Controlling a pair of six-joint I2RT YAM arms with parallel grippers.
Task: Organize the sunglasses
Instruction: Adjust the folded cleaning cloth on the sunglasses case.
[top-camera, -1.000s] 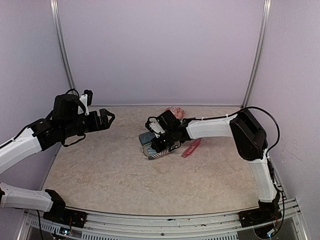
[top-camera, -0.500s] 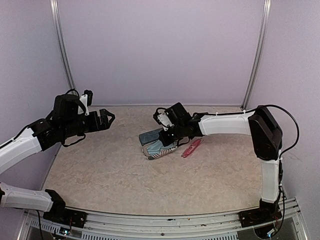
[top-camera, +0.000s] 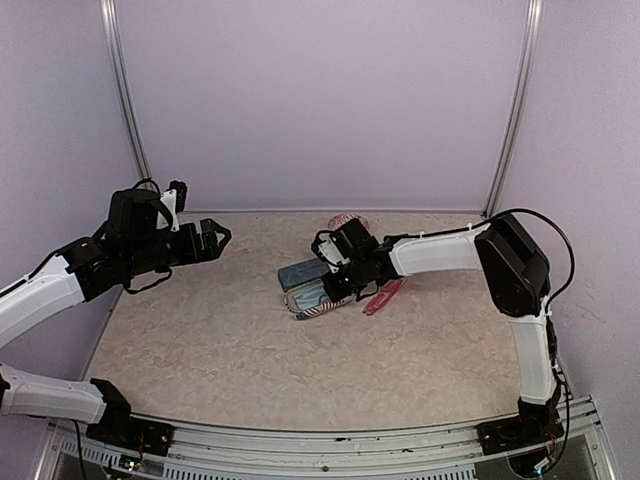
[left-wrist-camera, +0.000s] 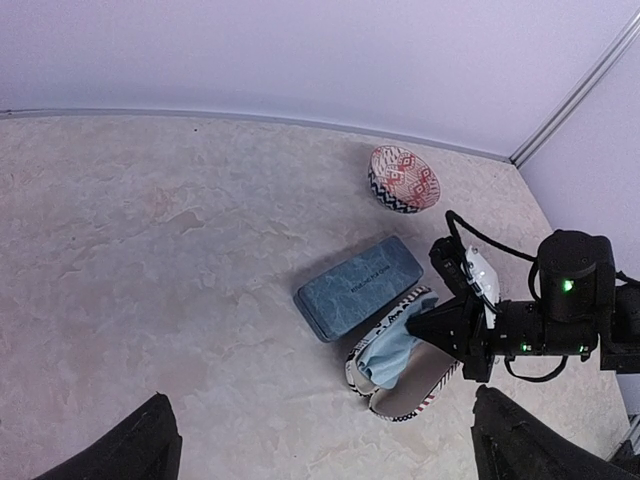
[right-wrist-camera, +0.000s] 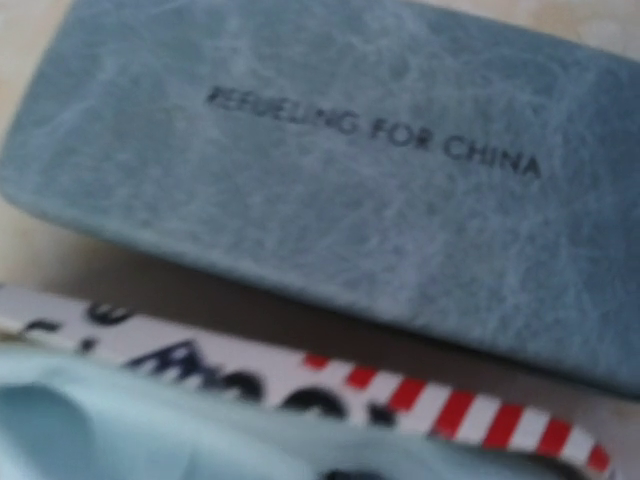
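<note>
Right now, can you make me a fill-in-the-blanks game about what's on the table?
1. The last word printed on the blue case is ____.
2. The cloth in the striped pouch is light ____.
3. The left gripper has its jaws ____.
Missing words: CHINA, blue, open.

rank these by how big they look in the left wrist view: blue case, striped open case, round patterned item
1-2. blue case and striped open case: look alike, the latter partly behind the right gripper
3. round patterned item, farther off
</note>
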